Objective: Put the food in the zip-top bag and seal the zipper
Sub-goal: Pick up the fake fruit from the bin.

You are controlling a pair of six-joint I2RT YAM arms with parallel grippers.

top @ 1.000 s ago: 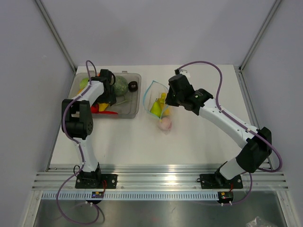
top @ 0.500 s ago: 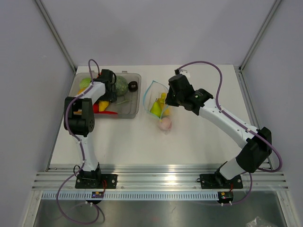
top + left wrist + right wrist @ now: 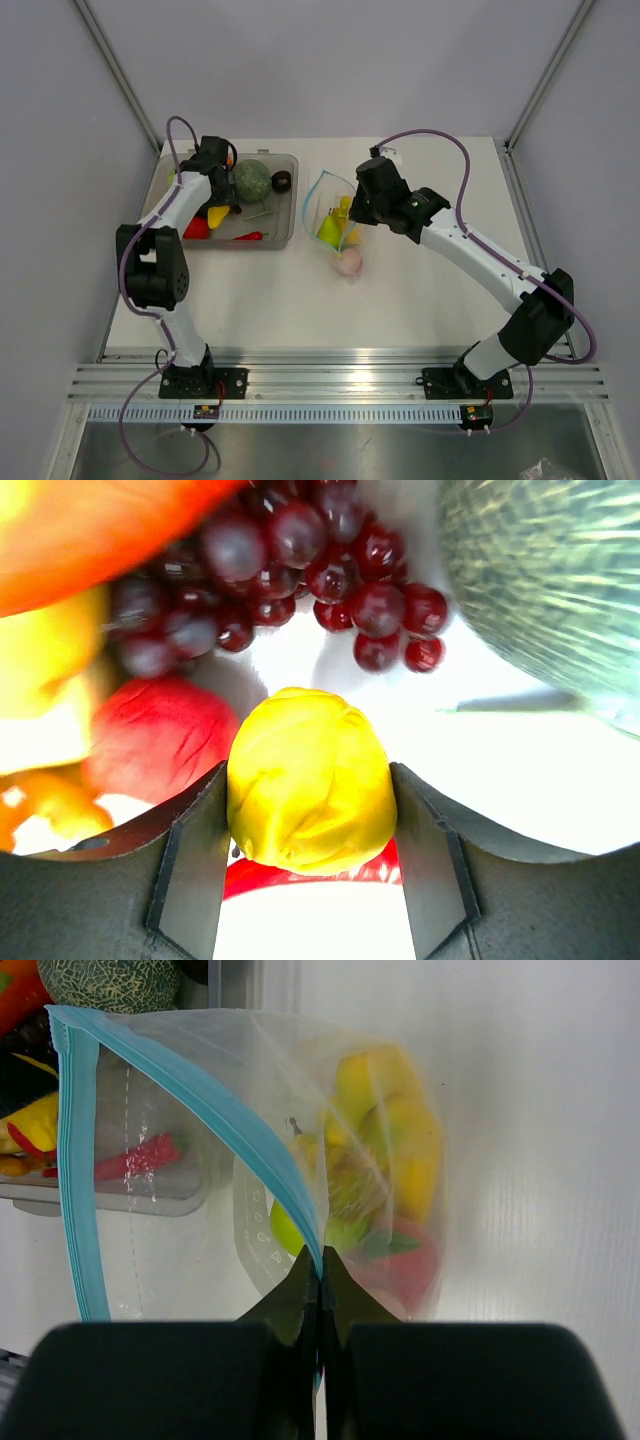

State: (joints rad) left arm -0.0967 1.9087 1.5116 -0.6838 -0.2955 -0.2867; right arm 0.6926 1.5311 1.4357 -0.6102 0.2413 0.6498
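The white table (image 3: 420, 300) is boxed in by plain grey walls (image 3: 330, 70), with a ribbed metal rail (image 3: 340, 380) along the near edge where both arms are bolted.

The left gripper (image 3: 308, 770) is lifting up above the clear tray (image 3: 296, 210). Its two fingers (image 3: 190, 870) sit against either side of a yellow fruit (image 3: 310, 800), grasping it. A bunch of dark red grapes (image 3: 290, 570) lies just beyond the fingertips. A round red piece (image 3: 160, 735) is off the left finger's outer side. A netted green melon (image 3: 550, 580) is beyond and off to the right finger's side. A slim red piece (image 3: 300, 875) shows under the yellow fruit, between the fingers.

The right gripper (image 3: 320, 1260) is clenched tight on the edge of the zip-top bag (image 3: 180, 1160), pinching the zipper (image 3: 76, 1200) right at its fingertips. From there the blue strip loops away and round to the left of the jaws, so the mouth stands open on that side. The food already inside sits just beyond the tips and a little right: yellow pieces (image 3: 390, 1130), a light green fruit (image 3: 290, 1230) and something red (image 3: 410, 1265). From overhead, a pink peach (image 3: 348, 262) rests on the table just on the near side of these jaws, at the bag's end. I can't tell whether it is inside the plastic.
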